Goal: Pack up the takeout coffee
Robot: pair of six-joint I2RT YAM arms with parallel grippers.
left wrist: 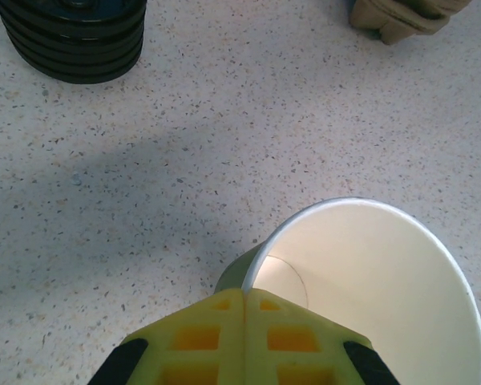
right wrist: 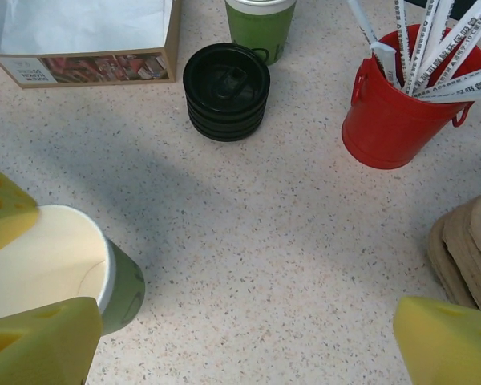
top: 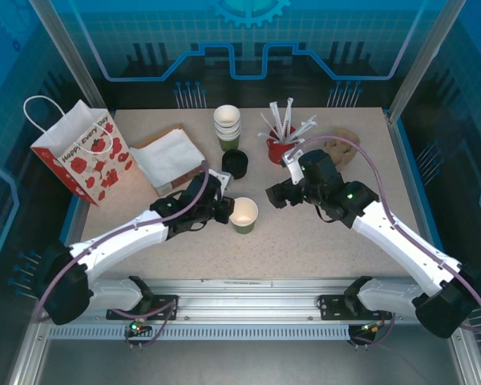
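Lidding step I'd guess: left gripper [top: 224, 210] pinched shut on the rim of the open green cup [top: 244, 214] in the middle of the table [top: 345, 241], right gripper [top: 275, 196] spread empty beside it, so next up it needs one off the black lid stack [top: 235, 163].

rear-left: gift bag [top: 78, 152] | beside it: box of white paper [top: 170, 158] | rear: cup stack [top: 227, 126], red straw cup [top: 279, 149]

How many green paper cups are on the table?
About 4: one open cup front centre, its rim pinched by the left gripper; a nested stack at the back shows roughly three rims, with more possibly hidden inside.
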